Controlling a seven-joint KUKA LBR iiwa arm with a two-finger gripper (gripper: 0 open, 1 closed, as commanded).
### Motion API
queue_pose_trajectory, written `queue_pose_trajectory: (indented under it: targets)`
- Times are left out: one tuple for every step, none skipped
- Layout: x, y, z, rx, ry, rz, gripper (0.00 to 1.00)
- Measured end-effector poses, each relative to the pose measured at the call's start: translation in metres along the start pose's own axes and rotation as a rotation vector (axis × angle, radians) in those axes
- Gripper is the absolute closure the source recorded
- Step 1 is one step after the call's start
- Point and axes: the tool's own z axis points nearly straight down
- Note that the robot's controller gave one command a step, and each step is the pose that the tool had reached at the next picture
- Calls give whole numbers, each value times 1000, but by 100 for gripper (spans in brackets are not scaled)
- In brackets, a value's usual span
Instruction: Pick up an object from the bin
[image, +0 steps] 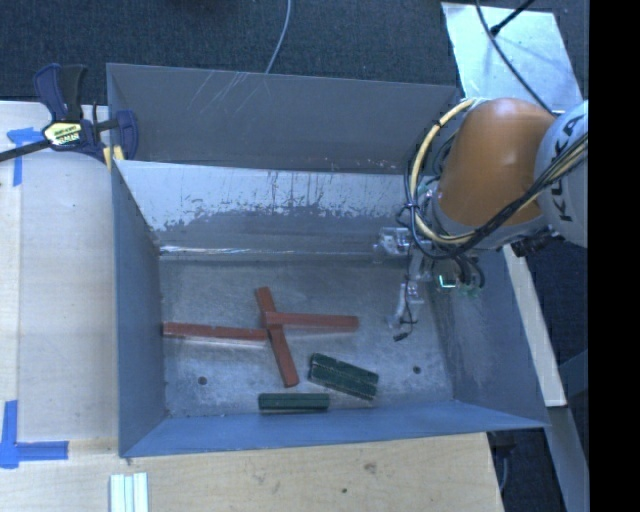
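Note:
My gripper (404, 318) hangs over the right part of the bin floor, with nothing seen in it. Just to its left ends a red-brown stick (312, 322) that lies level across the floor. A second red-brown stick (277, 338) crosses it at a slant, and a third (213, 332) runs on to the left. Below and left of the gripper lies a dark green block (343, 375), tilted. A dark green bar (293, 402) rests by the bin's front wall.
The orange-covered wrist and its cables stand over the bin's right wall. Bare floor lies under the gripper and along the back wall.

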Motion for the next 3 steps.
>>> queue_pose_trajectory:
  targets:
    - [-2,0,-5,1,-9,-1,0]
    - [28,32,55,0,-11,83,0]
    - [37,46,67,0,-2,160,0]
